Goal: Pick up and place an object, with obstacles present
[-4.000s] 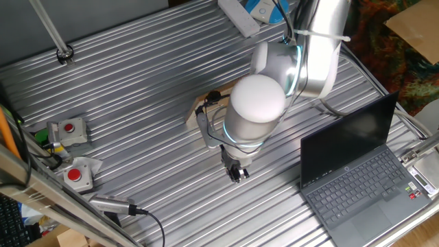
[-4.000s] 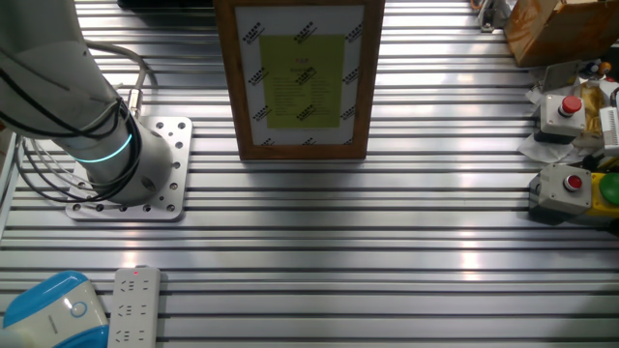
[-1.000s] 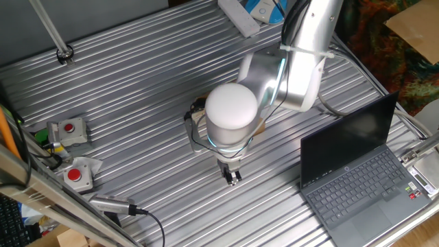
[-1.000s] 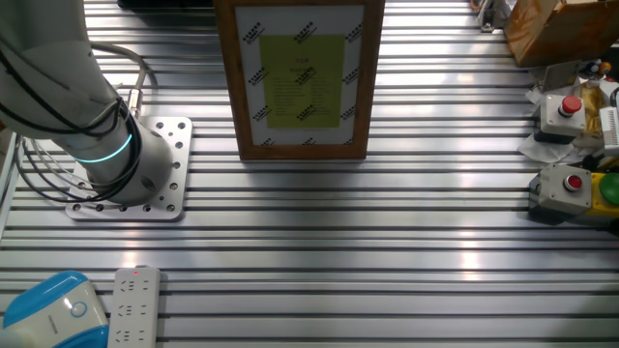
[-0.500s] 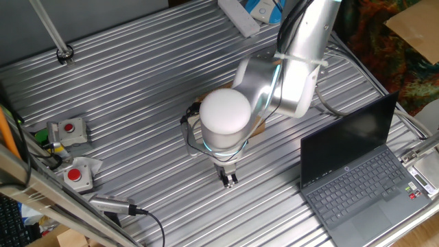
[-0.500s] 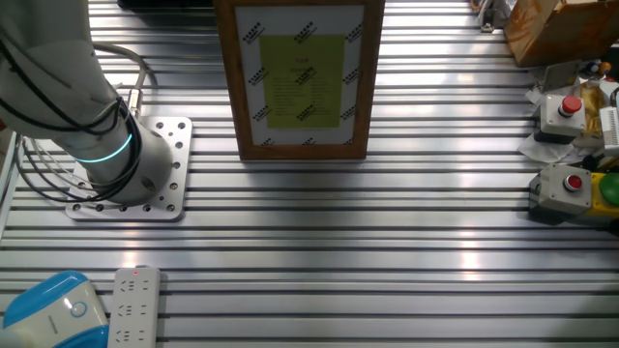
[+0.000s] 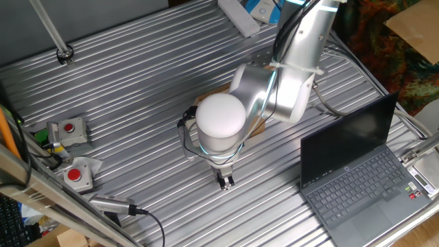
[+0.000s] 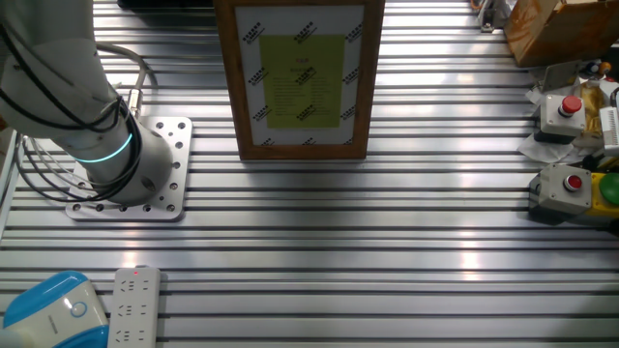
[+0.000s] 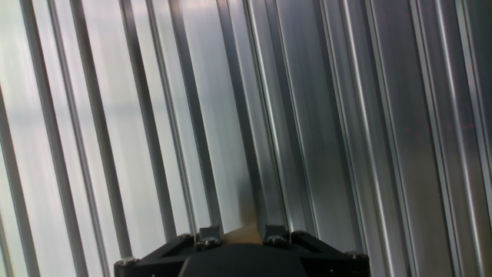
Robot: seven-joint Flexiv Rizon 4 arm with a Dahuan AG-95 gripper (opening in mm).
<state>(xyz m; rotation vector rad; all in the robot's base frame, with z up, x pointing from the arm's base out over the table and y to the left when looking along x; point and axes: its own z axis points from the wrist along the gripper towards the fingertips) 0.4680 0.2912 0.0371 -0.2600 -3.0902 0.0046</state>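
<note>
The gripper (image 7: 224, 181) hangs low over the ribbed metal counter (image 7: 137, 82), its jaws drawn close together; in the hand view a sliver of tan shows between the fingers (image 9: 209, 233), apparently the tiny wooden cube (image 9: 244, 228), though too little shows to tell its orientation. Behind the arm's white joint, the wooden picture frame stands mostly hidden on the counter. An open black laptop (image 7: 357, 165) sits well apart from the gripper.
</note>
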